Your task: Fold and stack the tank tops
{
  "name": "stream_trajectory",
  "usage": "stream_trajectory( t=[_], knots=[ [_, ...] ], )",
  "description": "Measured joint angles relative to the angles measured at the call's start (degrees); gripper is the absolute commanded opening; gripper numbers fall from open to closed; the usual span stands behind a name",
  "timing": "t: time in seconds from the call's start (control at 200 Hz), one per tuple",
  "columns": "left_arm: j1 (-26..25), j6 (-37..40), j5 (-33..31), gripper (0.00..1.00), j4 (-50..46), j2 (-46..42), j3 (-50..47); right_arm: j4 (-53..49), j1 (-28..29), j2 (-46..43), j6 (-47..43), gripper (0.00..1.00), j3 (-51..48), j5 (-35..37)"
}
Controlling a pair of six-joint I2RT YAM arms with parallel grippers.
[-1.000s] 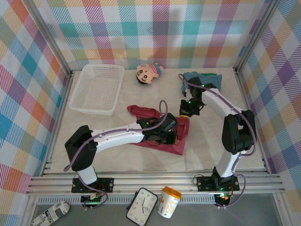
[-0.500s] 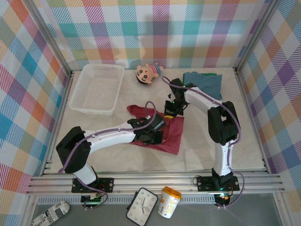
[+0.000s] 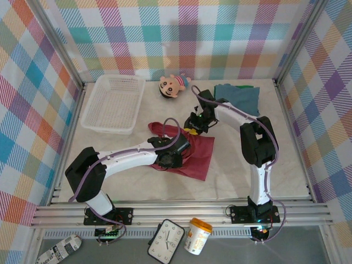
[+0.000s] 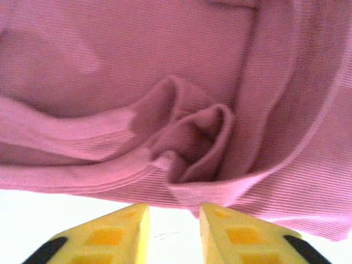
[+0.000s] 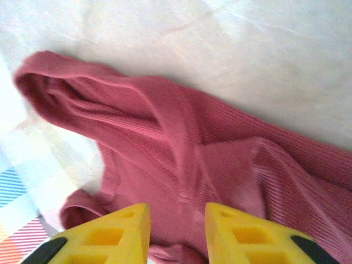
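the dark red tank top (image 3: 197, 155) lies rumpled at the middle of the tabletop (image 3: 247, 165). the left end effector (image 4: 173, 212) sits low over its 9 o'clock side, fingers apart and gripping nothing, with a bunched fold just ahead. the right end effector (image 5: 176, 212) hangs over its 12 o'clock edge, fingers apart and empty. the blue-grey tank top (image 3: 239, 98) lies at 1 o'clock, well apart.

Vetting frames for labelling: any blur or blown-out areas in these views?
Left wrist: dark red ribbed cloth tank top looks soft and washed out to pink, cream table blown white. Right wrist: ribs sharper, table bright. Top external: even light, sharp, no glare.
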Motion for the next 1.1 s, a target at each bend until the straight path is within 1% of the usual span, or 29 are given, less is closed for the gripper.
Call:
stream_trajectory(
  t=[0.115,0.215,0.385,0.485,0.67,0.77,0.955,1.1],
  knots=[
    [0.15,-0.70,-2.43,0.40,-3.19,-0.02,0.07,3.76,-0.44,0.00,1.73,0.37,-0.81,-2.43],
    [0.17,0.46,-2.12,0.47,-2.45,-0.79,0.07,5.51,-1.09,-0.59,1.49,0.38,-1.84,-2.99],
    [-0.70,4.68,-0.20,0.51,-0.59,-1.53,2.29,1.55,-3.65,-4.92,-1.90,0.39,-3.98,-0.96],
    [-1.29,7.30,0.17,0.52,-0.55,0.85,5.88,0.11,-4.76,-8.35,-4.31,0.42,-7.37,0.07],
    [-1.29,11.74,-1.01,0.51,0.07,8.41,9.40,-0.33,-4.24,-8.68,-6.16,0.44,-12.96,-0.42],
    [-0.90,13.00,-0.98,0.47,0.13,10.49,9.20,0.15,-3.52,-7.43,-6.29,0.44,-13.35,-1.31],
    [0.02,12.68,-1.97,0.40,-0.04,10.99,7.10,3.69,-1.60,-4.92,-5.31,0.43,-13.35,-4.00],
    [1.05,10.86,-3.48,0.37,-0.22,8.50,2.60,5.97,-0.13,-2.43,-3.56,0.42,-12.94,-6.27]
  ],
)
